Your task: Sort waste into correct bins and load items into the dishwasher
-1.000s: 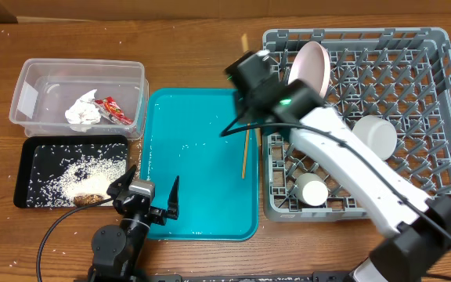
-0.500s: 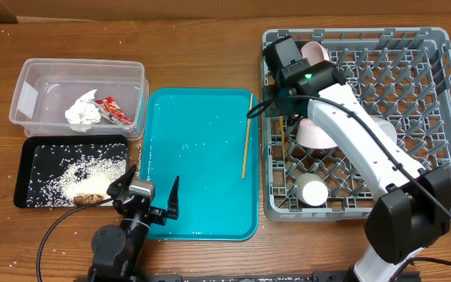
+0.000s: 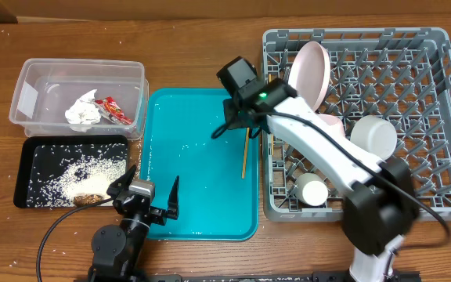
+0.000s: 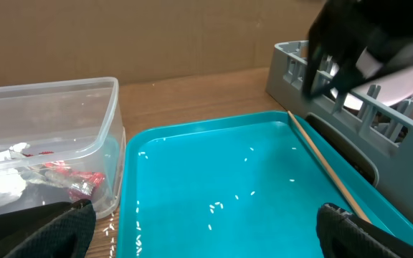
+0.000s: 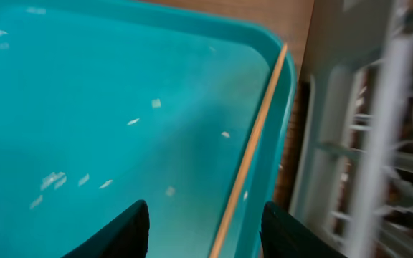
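Observation:
One wooden chopstick lies along the right edge of the teal tray. My right gripper is open and empty just above the chopstick's far end. In the right wrist view the chopstick runs between its fingers. My left gripper is open and empty over the tray's near left corner, seen also in the left wrist view. The grey rack holds the pink plate, pink bowl, white bowl and white cup.
The clear tub holds the white napkin and red wrapper. The black tray holds rice and a brown scrap. Rice grains lie scattered on the teal tray.
My right gripper has swung from over the rack back left to the chopstick at the tray's right edge. The left arm has not moved.

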Robot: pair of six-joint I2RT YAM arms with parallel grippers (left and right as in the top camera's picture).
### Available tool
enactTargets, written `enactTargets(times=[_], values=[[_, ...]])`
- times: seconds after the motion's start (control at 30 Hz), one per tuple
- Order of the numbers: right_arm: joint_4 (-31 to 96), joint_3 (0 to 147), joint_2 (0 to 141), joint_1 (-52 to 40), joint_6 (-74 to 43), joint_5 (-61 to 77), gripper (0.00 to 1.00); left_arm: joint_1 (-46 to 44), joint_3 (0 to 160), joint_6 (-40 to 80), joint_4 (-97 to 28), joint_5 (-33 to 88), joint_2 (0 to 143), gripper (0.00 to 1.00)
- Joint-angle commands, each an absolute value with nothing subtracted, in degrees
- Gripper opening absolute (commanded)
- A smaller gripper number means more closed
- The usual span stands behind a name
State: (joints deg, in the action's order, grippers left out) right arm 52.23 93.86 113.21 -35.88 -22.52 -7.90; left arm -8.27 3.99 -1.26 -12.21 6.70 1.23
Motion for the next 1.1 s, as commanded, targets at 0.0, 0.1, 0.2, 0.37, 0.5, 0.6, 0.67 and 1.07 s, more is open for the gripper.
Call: enactTargets(times=[0.0,0.1,0.2,0.37,0.5,0.6,0.67,1.07], values=[[51.90,94.06,119.52,-35.14,-25.82,-8.86,0.51,-8.64,3.77,-0.91,-12.19,7.07,0.71,1.00],[52.12,94.06,122.78,-35.70,-27.33,-8.64,0.49,-8.64,3.77,-0.91,-12.19,7.07,0.71,1.00],[52.60,94.06,125.21,-36.58,-30.06,-8.27,0.47,-8.64,3.77,-0.89,-12.19,7.07,0.71,1.00],[53.28,94.06,127.28,-37.41,-31.55,-4.10,0.04,-8.64,3.77,-0.89,-12.19,7.07,0.71,1.00],[54.33,94.98,126.19,-37.54,-31.53,-4.16,0.04,-8.64,3.77,-0.91,-12.19,7.07,0.71,1.00],[55.68,96.01,124.46,-37.54,-30.11,-4.38,0.04,-8.64,3.77,-0.89,-12.19,7.07,0.71,1.00],[56.14,96.68,123.00,-37.54,-28.47,-4.36,0.04,-8.64,3.77,-0.91,-12.19,7.05,0.71,1.00],[58.65,96.38,118.69,-37.04,-23.46,-21.85,0.45,-8.64,3.77,-0.91,-12.19,7.07,0.71,1.00]])
